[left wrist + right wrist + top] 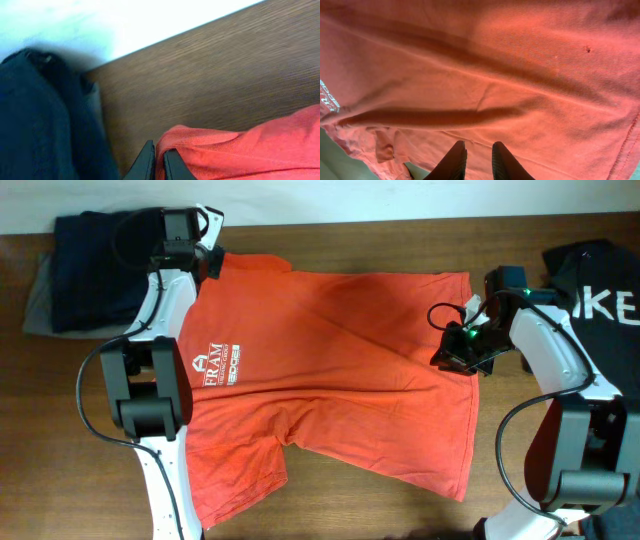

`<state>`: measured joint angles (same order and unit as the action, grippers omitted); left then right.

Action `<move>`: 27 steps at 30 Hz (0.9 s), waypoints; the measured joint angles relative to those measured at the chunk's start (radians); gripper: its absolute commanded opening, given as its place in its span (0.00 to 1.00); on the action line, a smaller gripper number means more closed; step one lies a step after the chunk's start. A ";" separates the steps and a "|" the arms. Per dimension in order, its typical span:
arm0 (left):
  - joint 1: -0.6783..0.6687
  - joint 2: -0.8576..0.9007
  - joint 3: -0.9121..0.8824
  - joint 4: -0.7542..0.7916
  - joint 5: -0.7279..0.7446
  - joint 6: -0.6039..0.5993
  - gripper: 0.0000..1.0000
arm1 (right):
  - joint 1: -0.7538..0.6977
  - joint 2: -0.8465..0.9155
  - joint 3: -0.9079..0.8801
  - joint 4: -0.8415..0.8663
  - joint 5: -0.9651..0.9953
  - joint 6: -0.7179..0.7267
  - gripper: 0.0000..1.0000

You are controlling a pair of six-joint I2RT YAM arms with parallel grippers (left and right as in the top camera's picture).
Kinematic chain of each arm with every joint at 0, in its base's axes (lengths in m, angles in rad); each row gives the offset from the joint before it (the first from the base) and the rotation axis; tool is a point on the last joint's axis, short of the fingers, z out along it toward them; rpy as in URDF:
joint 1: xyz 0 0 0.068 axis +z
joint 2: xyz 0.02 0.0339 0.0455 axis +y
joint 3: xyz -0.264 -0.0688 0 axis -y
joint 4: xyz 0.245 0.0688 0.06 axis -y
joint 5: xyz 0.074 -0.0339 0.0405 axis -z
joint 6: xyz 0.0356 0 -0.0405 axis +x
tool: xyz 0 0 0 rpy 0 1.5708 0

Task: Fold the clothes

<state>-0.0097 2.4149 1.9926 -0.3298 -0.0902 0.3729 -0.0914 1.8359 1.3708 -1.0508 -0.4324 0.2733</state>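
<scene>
- The orange-red T-shirt (pixel 340 350) is spread flat across the middle of the wooden table (pixel 400 500). It takes up most of the space between the two arms, and its hem is towards the right edge.
- The small white chest logo (pixel 222 367) faces up on the left part of the shirt, right beside the left arm.
- One sleeve (pixel 235 470) sticks out towards the near edge. The other end of that side runs up towards the far left corner.
- The left gripper (pixel 158 152) is at that far-left bit of the shirt. In the wrist view its fingers are all but together, with a thin fold of the red edge nipped between them.
- The right gripper (pixel 478 144) is on the shirt's right side, over the hem area. Its fingers are only slightly apart and there's red cloth right behind the gap. Honestly can't tell if it has any fabric pinched or is just resting on it.
- There are a few long creases in the cloth ahead of the right fingers.
- A pile of dark navy clothes (pixel 95 270) is in the far left corner with a grey cloth (pixel 38 305) under it, and it isn't touching the shirt.
- A black garment with white letters (pixel 605 290) lies at the right edge, behind the right arm.
</scene>
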 measured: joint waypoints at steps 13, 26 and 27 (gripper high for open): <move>-0.004 0.000 0.000 -0.008 -0.320 -0.101 0.98 | 0.000 0.000 0.000 0.009 0.000 -0.001 0.22; -0.076 0.002 0.018 -0.010 -0.336 -0.105 0.99 | 0.000 0.000 0.000 0.102 0.000 0.000 0.24; -0.082 0.003 0.031 -0.014 -0.336 -0.105 0.99 | 0.000 0.000 0.000 0.111 0.000 0.000 0.24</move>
<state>-0.0914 2.4176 2.0239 -0.3443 -0.4263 0.2684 -0.0914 1.8359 1.3708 -0.9401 -0.4324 0.2737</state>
